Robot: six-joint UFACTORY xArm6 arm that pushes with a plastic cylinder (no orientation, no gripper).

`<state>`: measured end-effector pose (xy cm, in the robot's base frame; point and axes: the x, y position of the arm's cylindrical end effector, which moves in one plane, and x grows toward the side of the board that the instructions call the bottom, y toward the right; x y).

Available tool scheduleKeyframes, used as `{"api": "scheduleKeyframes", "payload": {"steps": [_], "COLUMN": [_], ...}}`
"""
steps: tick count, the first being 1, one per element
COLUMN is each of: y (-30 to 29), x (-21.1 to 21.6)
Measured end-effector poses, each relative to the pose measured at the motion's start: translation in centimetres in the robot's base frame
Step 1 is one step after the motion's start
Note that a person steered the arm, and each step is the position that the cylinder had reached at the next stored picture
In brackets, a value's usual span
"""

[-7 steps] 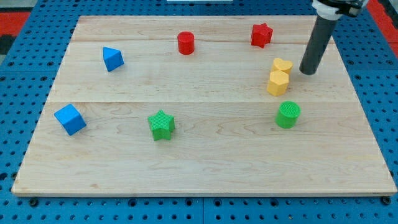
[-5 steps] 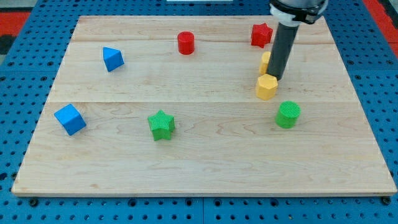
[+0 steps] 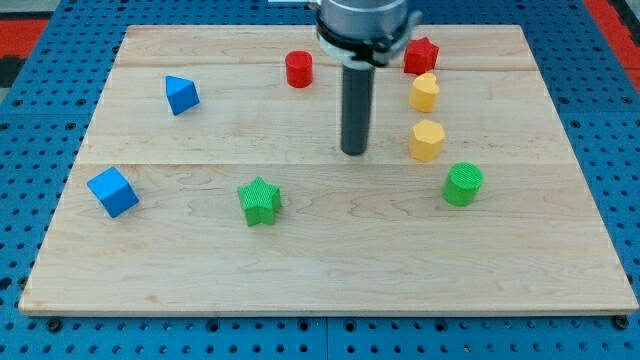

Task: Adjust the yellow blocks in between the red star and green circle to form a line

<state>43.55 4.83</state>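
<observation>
Two yellow blocks stand at the view's right between the red star (image 3: 421,54) and the green circle (image 3: 463,184). The upper yellow block (image 3: 425,92), heart-like, sits just below the red star. The lower yellow block (image 3: 427,140), hexagonal, sits above and left of the green circle. The four form a rough line running down toward the view's right. My tip (image 3: 354,152) rests on the board to the left of the lower yellow block, a block's width or more away, touching nothing.
A red cylinder (image 3: 299,69) stands at the top centre. A blue triangular block (image 3: 181,94) and a blue cube (image 3: 112,191) are at the left. A green star (image 3: 260,200) is at the lower centre. The wooden board (image 3: 320,280) lies on a blue pegboard.
My tip swept from the right of the yellow blocks leftward past them. The two touching yellow blocks were pushed left and apart; the upper one now sits nearer the red star.
</observation>
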Motion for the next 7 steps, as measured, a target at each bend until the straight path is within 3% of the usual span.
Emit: {"api": "scheduleKeyframes", "payload": {"steps": [3, 4, 6, 7], "y": [6.1, 5.3, -11.6, -17.0], "x": [-0.8, -0.8, 0.4, 2.7]}}
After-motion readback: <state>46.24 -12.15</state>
